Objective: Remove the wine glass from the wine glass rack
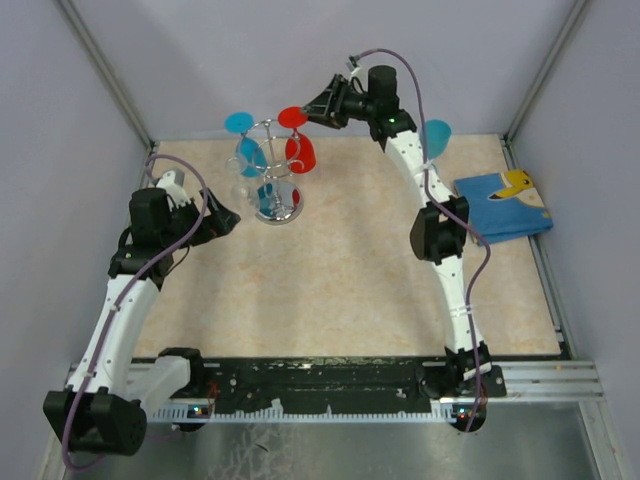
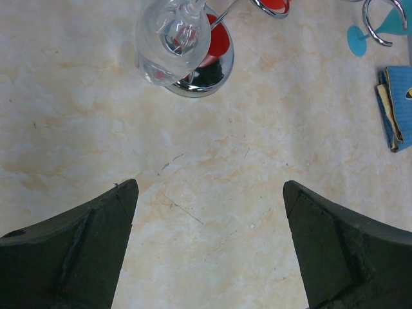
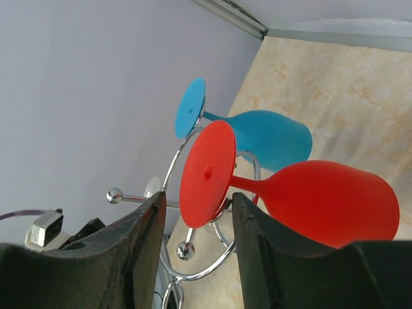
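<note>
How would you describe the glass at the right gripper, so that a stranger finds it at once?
At the back of the beige table stands a silver wire rack with glasses hanging upside down. The red wine glass hangs on the side toward the right gripper. Its neighbours are a blue glass and a clear glass; only it is red.

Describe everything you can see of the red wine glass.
The red wine glass looks like opaque glossy plastic: flat round foot, thin stem, rounded bowl. It hangs bowl-down from the wine glass rack, stem through a wire loop, beside a blue glass. The right end effector has a finger on either side of its foot; whether they touch it is unclear.
</note>
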